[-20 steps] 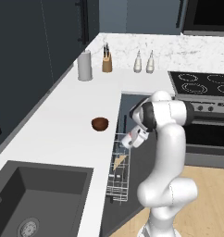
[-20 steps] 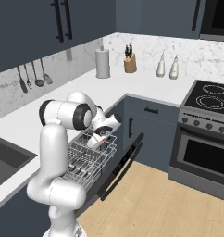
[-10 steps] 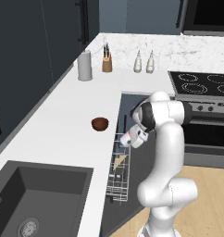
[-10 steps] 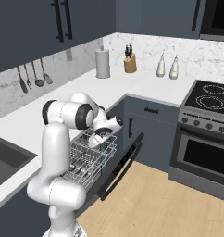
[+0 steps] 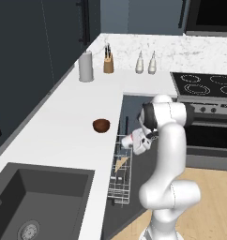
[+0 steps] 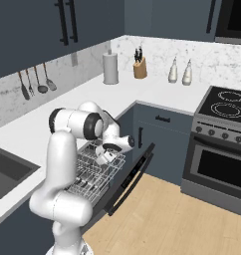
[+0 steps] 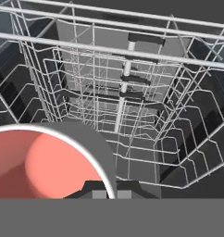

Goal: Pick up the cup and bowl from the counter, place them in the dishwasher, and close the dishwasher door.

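My gripper is shut on the white cup, held tilted just above the pulled-out white wire rack of the open dishwasher. From the right, the cup hangs over the rack, beside the lowered dishwasher door. In the hand view the cup shows a white rim and reddish inside at lower left, with the rack spread below and the gripper at the bottom. The dark reddish-brown bowl sits on the white counter, left of the dishwasher.
A tall grey canister, a knife block and two white shakers stand at the back of the counter. The stove with its oven lies to the right, and a dark sink at the near left.
The hand with the cup has sunk a little toward the rack; the bowl and the door have stayed put.
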Controlling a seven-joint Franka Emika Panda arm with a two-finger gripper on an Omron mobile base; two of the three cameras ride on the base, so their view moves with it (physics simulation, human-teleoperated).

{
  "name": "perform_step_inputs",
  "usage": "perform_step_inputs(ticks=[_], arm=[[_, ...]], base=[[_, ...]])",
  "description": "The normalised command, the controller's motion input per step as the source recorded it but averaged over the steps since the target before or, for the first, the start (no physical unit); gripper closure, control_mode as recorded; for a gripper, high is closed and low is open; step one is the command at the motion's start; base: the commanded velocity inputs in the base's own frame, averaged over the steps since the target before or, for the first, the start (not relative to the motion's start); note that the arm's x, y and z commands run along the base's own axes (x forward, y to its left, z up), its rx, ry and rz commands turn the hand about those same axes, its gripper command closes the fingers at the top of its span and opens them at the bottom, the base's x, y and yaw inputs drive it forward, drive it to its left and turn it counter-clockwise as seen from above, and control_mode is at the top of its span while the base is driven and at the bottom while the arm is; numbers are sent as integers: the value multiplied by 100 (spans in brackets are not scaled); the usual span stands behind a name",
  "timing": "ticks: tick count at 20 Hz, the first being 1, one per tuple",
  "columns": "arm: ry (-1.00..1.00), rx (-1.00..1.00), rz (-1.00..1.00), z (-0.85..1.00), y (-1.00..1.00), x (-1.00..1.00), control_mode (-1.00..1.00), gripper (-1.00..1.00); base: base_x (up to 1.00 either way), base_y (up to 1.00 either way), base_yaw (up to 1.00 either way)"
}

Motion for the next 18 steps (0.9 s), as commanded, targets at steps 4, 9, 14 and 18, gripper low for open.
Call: perform_step_inputs(ticks=[4, 9, 14, 18], arm=[[-1, 2, 0, -9, 0, 24, -100, 100], [0, 0, 0, -7, 9, 37, -100, 100], [0, 0, 0, -15, 11, 39, -100, 100], [0, 0, 0, -24, 0, 27, -100, 100]], base=[[0, 0, 0], [0, 0, 0], [0, 0, 0], [0, 0, 0]])
